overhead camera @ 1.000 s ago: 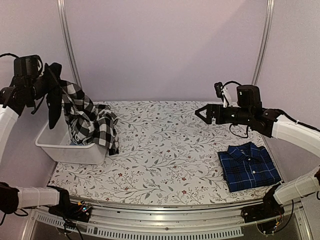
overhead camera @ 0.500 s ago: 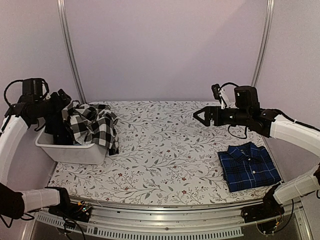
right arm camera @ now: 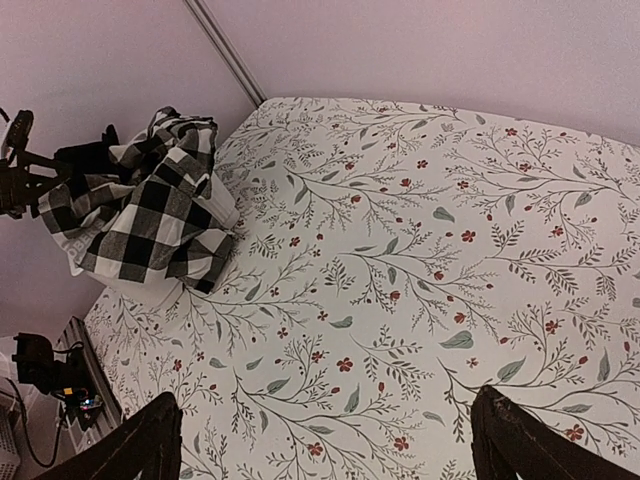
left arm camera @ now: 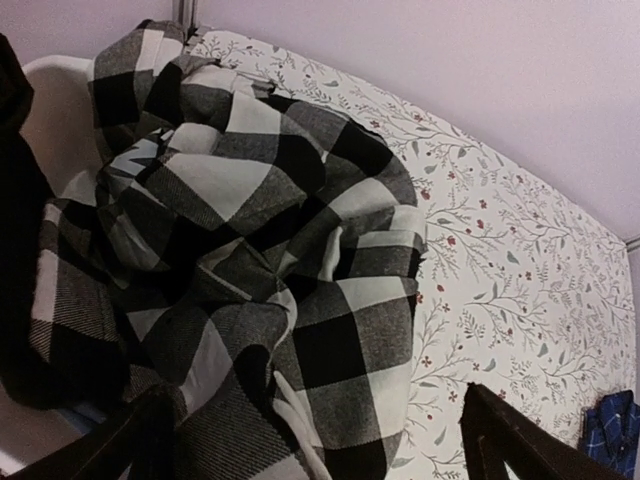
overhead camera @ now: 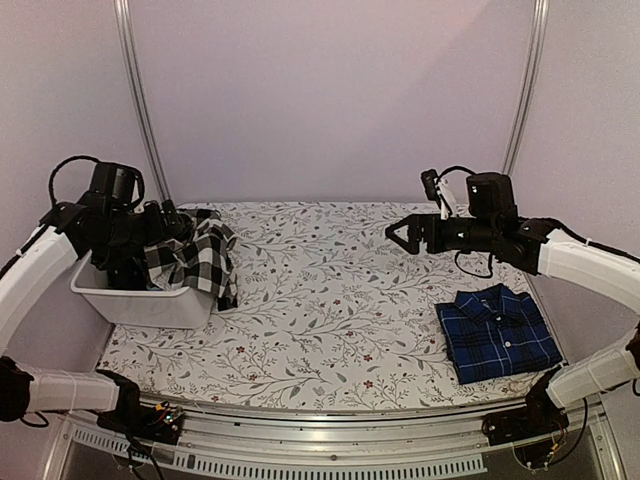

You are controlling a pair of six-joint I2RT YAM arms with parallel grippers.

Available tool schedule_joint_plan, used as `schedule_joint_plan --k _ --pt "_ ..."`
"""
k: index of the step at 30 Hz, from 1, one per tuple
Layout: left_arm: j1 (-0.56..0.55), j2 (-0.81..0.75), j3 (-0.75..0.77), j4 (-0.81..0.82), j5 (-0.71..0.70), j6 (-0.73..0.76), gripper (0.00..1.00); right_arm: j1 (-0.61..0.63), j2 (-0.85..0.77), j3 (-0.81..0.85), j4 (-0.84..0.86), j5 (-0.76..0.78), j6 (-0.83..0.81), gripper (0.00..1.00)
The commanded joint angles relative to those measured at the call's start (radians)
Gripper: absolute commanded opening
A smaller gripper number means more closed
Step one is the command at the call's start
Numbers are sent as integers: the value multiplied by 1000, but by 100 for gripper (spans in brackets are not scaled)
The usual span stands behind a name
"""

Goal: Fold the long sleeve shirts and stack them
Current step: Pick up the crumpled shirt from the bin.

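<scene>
One check shirt (left arm camera: 250, 230) lies heaped just beneath the spread left hand (left arm camera: 318, 445).

I see my left hand (overhead camera: 168, 215) low over the white bin (overhead camera: 140, 305) at the left edge of the bench (overhead camera: 330, 300), where the checked shirt (overhead camera: 195, 265) lies heaped, spilling over the rim. My right hand (overhead camera: 405, 232) hangs with fingers spread above the bench. The navy plaid shirt (overhead camera: 497, 335) lies folded at the right.
</scene>
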Motion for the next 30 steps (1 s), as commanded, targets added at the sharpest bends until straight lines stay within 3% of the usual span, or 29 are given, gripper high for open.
schedule_joint_plan --k 1,11,13,15,18,21,30 --pt "-1 90 -44 -27 -171 -4 100 6 10 -8 25 -23 6 99" --pt "177 439 72 156 -137 85 97 8 -25 -25 35 -31 23 99" --pt "202 473 75 194 -97 99 86 9 -38 -30 37 -28 27 99" --pt "215 503 85 218 -77 113 69 9 -43 -29 37 -25 27 99" --pt "220 525 113 230 -47 129 30 9 -46 -23 31 -26 28 99" --pt "219 504 145 236 -28 143 3 10 -52 -23 31 -21 29 99" --pt "181 319 235 243 67 165 0 9 -68 -27 31 -9 27 99"
